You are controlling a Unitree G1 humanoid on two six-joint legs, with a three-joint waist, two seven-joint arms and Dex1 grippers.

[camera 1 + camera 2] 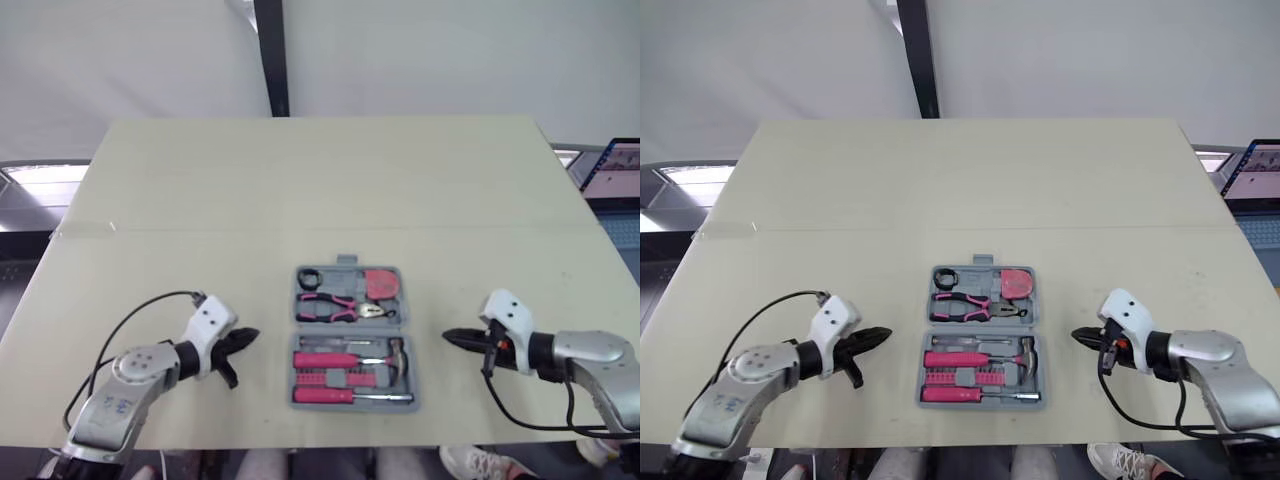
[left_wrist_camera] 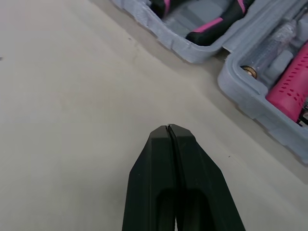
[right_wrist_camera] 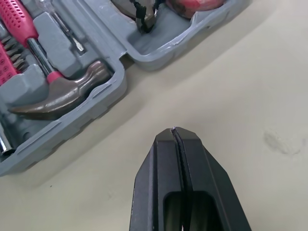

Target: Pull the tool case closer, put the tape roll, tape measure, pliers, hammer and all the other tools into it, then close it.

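The tool case (image 1: pixel 350 329) lies open at the middle of the worktop's (image 1: pixel 300 180) near edge, with tools seated in it. It looks like stiff moulded plastic, likely heavy when loaded. To fold it shut, take the far-rim handle (image 1: pixel 347 260). Flanking it, the left gripper (image 1: pixel 247 337) and right gripper (image 1: pixel 447 337) are closed tight and empty. The worktop is smooth and pale, with a laptop (image 1: pixel 612 168) beyond its right edge.

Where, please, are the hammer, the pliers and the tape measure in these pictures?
hammer (image 3: pixel 65 92), right wrist view, on its metal head.
pliers (image 1: pixel 347 308), left eye view, where the handles meet.
tape measure (image 1: pixel 380 284), left eye view, on its red body.
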